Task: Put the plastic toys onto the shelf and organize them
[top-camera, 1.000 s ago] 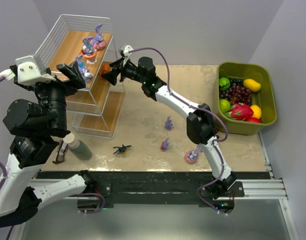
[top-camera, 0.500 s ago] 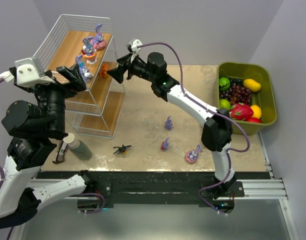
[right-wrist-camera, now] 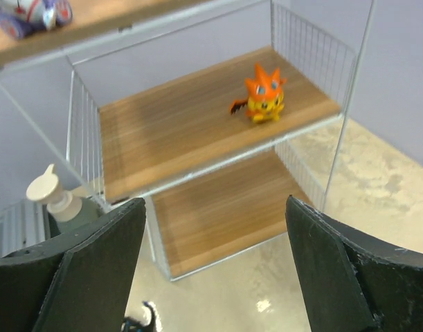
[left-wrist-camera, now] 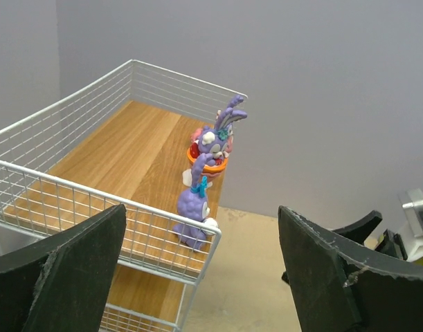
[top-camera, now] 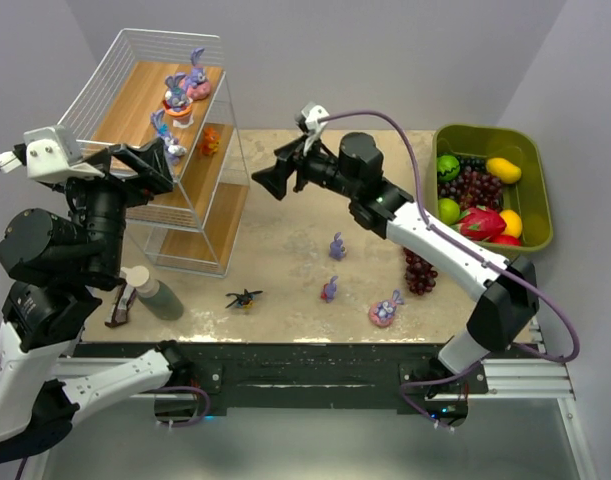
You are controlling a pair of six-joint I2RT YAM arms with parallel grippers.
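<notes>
Jaws on both arms stand spread wide, and we see nothing held between either pair. Our left gripper (top-camera: 150,166) hangs just beside the front rail of the shelf's (top-camera: 125,100) top tier; we cannot tell whether it touches the wire. In its wrist view a purple bunny (left-wrist-camera: 194,207) stands at the near corner of the top board, beyond the fingers (left-wrist-camera: 73,277), with two more bunnies (left-wrist-camera: 211,145) close together behind it. Our right gripper (top-camera: 268,181) hovers over the table (top-camera: 285,260), apart from the shelf and facing it, touching nothing. The orange toy (right-wrist-camera: 262,93) stands alone on the middle board, near its end. Four toys lie on the table: two small bunnies (top-camera: 337,246), a bunny on a pink base (top-camera: 385,310) and a black insect (top-camera: 244,298). Grapes (top-camera: 419,270) lie beside our right arm.
</notes>
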